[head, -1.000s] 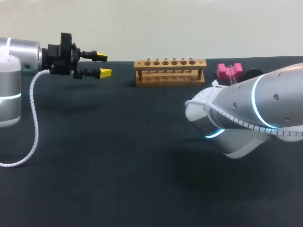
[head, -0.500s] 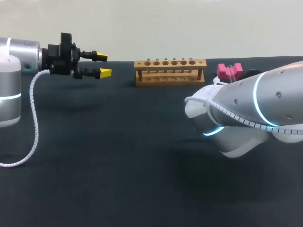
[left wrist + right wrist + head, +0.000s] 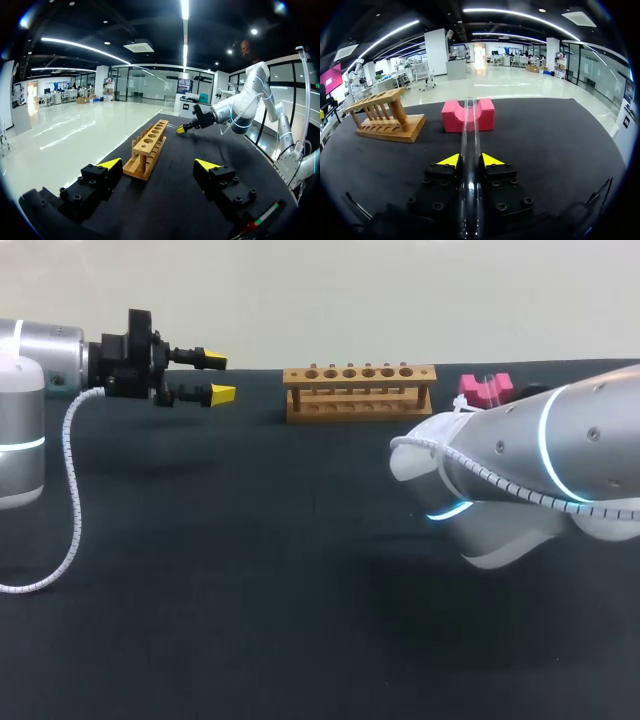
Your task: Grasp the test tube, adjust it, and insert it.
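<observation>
A clear test tube (image 3: pixel 470 127) runs back between my right gripper's (image 3: pixel 470 161) yellow-tipped fingers, which press on it from both sides. Its far end lies in the notch of a pink foam block (image 3: pixel 452 116). In the head view the right arm (image 3: pixel 530 470) hides that gripper and part of the pink block (image 3: pixel 480 390). The wooden rack (image 3: pixel 360 390) with a row of holes stands at the table's back middle. My left gripper (image 3: pixel 215 377) hovers open left of the rack, holding nothing. From the left wrist the rack (image 3: pixel 149 147) lies ahead of that gripper (image 3: pixel 159 165).
The black table (image 3: pixel 250 570) stretches bare from the rack toward the front. A white coiled cable (image 3: pixel 72 500) hangs from the left arm. The rack (image 3: pixel 387 117) stands beside the pink block as seen from the right wrist.
My right arm has edged up and toward the pink block, covering more of it in the head view. The left arm has stayed still.
</observation>
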You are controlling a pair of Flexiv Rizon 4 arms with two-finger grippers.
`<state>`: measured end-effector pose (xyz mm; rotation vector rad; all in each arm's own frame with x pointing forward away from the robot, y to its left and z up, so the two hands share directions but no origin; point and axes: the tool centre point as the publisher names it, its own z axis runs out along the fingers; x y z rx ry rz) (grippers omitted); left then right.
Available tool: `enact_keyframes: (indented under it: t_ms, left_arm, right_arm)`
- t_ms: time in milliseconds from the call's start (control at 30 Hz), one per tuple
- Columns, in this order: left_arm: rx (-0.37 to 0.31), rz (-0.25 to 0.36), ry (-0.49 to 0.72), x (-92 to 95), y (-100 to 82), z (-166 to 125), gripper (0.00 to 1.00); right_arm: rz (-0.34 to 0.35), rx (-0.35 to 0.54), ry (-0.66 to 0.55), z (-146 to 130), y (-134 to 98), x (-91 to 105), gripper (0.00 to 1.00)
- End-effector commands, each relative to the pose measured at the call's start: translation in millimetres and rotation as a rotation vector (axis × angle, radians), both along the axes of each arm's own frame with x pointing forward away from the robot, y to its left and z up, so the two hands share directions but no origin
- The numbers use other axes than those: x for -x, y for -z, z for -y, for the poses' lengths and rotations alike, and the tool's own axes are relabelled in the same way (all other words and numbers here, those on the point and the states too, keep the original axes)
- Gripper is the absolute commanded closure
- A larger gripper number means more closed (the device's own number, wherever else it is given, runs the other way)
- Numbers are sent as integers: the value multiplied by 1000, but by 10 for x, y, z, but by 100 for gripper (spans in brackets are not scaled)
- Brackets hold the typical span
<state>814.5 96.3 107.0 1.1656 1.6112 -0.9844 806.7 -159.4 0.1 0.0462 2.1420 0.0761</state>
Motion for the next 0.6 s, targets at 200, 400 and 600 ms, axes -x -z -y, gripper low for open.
enact_keyframes:
  t_ms: [200, 400, 600]
  left_arm:
    - [3, 5, -2, 12, 10, -3, 0]
    - [3, 5, -2, 12, 10, -3, 0]
    - [3, 5, -2, 12, 10, -3, 0]
  right_arm:
    - [-16, -4, 11, -49, -294, 163, 100]
    - [-28, -12, 8, -166, -535, 289, 100]
    - [-29, -32, 19, -342, -792, 378, 100]
